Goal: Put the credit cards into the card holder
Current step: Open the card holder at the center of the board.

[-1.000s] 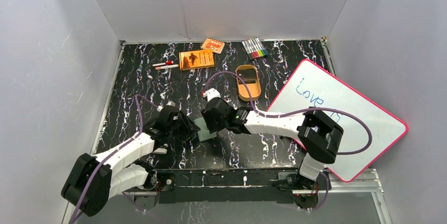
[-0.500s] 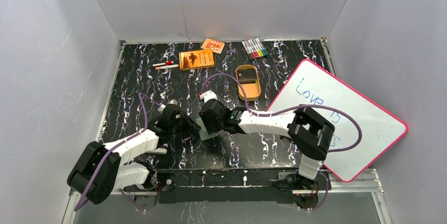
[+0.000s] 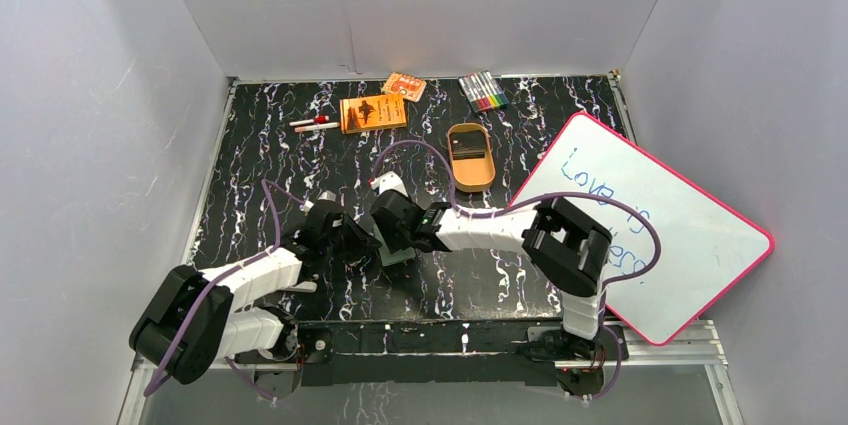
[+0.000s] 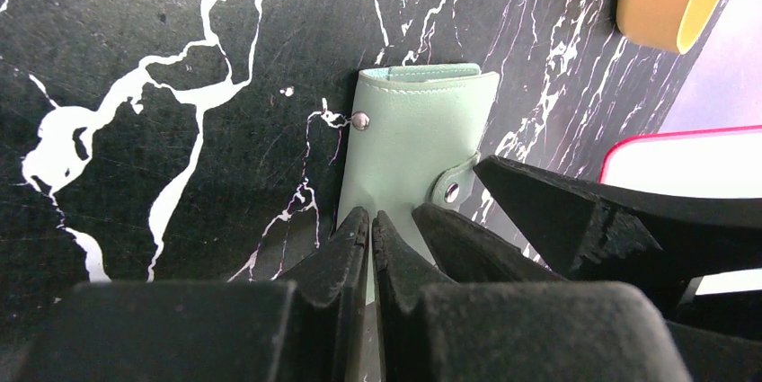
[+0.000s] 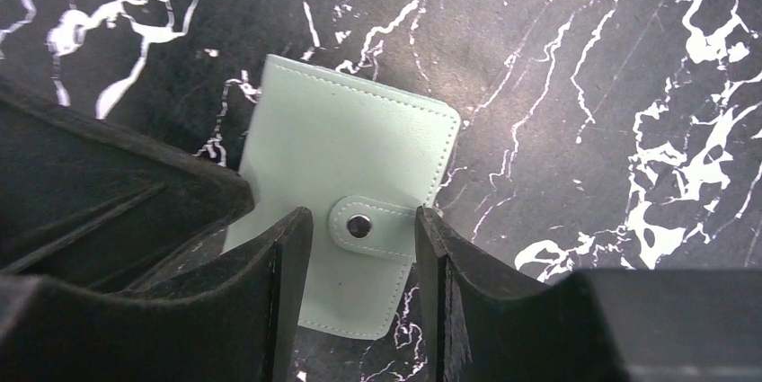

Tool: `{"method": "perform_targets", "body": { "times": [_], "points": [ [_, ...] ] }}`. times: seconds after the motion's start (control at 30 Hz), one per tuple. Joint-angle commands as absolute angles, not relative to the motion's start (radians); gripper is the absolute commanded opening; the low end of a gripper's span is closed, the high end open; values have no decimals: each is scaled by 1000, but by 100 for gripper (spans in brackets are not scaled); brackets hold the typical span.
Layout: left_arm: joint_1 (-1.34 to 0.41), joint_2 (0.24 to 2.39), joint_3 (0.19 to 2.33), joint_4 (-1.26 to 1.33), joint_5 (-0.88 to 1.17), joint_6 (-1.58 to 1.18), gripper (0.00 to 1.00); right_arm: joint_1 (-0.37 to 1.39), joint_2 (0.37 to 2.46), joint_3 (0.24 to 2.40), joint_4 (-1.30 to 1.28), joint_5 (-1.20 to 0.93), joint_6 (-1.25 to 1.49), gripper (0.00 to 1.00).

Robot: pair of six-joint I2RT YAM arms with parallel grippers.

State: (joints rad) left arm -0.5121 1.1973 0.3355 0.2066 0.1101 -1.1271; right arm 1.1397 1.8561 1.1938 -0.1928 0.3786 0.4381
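Sage-green wallet (image 5: 350,148) lies flat and folded shut on the black marbled table (image 3: 260,145), near the front edge at centre, between the two arms. Its snap tab (image 5: 373,231) is fastened over the front face.

Left gripper (image 4: 370,216): fingers clenched together, only a hairline slit between them. The tips sit at the wallet's near edge. Whether they press on it cannot be told.

Right gripper (image 5: 362,213): jaws parted and holding nothing. One finger stands on each side of the snap tab, which lies in the gap. The right-hand finger is just beside the tab's end. Contact with the wallet cannot be confirmed.

The two grippers meet over the wallet from opposite sides and stand close together.

Elsewhere on the table: a golden oval tin (image 3: 470,181) behind the wallet, its inside dark and its contents unreadable. A pink-edged whiteboard (image 3: 690,235) with blue writing lies to the right. An orange booklet (image 3: 373,113), a small orange packet (image 3: 403,86), a set of coloured markers (image 3: 483,91) and two pens (image 3: 313,124) lie along the back.
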Motion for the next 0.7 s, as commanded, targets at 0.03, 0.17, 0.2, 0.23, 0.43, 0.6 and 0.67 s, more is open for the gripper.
{"method": "perform_targets", "body": {
  "times": [0.03,0.17,0.2,0.23,0.43,0.6,0.67],
  "points": [
    [-506,1194,321,180,93,-1123,4,1149,1885,1254,-232,447,435,53],
    [-506,1188,321,175,93,-1123,4,1150,1910,1273,-260,457,434,49],
    [-506,1185,321,174,94,-1124,4,1150,1916,1277,-266,460,434,49],
    [-506,1184,321,173,94,-1123,4,1150,1921,1278,-270,462,434,47],
    [-506,1164,321,161,89,-1123,4,1154,1920,1267,-284,482,439,33],
    [-506,1131,353,120,81,-1103,4,1155,1901,1255,-285,486,437,20],
    [-506,1117,370,104,81,-1094,4,1155,1898,1253,-285,481,439,10]
  ]
}}
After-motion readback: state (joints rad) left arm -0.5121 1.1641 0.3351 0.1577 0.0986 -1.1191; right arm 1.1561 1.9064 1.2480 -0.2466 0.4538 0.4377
